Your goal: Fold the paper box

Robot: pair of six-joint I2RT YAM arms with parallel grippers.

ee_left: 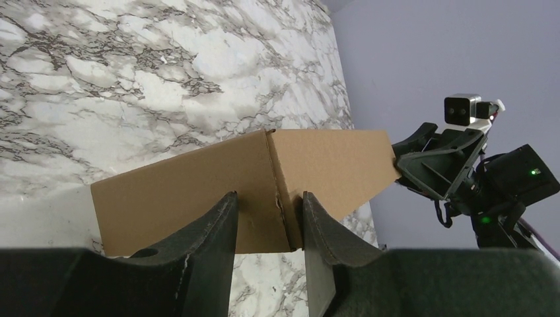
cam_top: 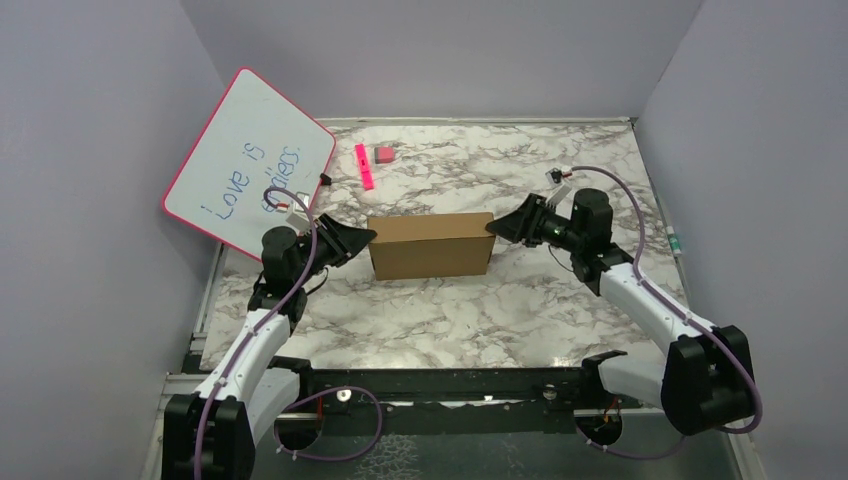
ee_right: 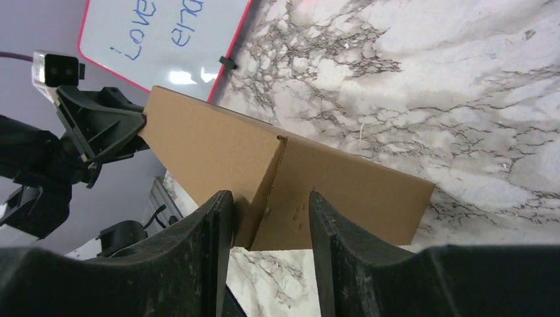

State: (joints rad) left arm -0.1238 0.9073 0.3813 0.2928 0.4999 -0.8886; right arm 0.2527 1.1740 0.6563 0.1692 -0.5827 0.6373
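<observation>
1. Starting at the near edge of the marble table [cam_top: 450,320], the two arm bases sit side by side and each arm reaches forward and inward toward the centre.
2. The left gripper [cam_top: 366,238] points right. Its fingers are parted to a moderate gap. In the left wrist view a vertical corner edge of the box lines up with that gap, and the box end is clamped between the pads.
3. The right gripper [cam_top: 492,228] points left and mirrors it, with a moderate gap and a box corner edge in line with the opening.
4. The paper box [cam_top: 430,250] rests on the table at mid-depth, directly between the two grippers. It appears as a closed brown rectangular block with no loose flaps showing.
5. Key relation: the long axis of the box runs left to right, on the line joining the two grippers. Each gripper tip meets its own short end, and neither arm is nearer than the other. Whether the right tip presses its end or merely touches it cannot be told.
6. Judgement: folding looks close to complete. Any further move calls for equal, opposed action along the long axis. Uneven force would likely slide or skew the box.
7. Beyond the box, a pink marker [cam_top: 365,167] and a small pink block [cam_top: 384,154] lie well apart from it.
8. The pink-framed whiteboard [cam_top: 250,160] leans tilted at the far left.
</observation>
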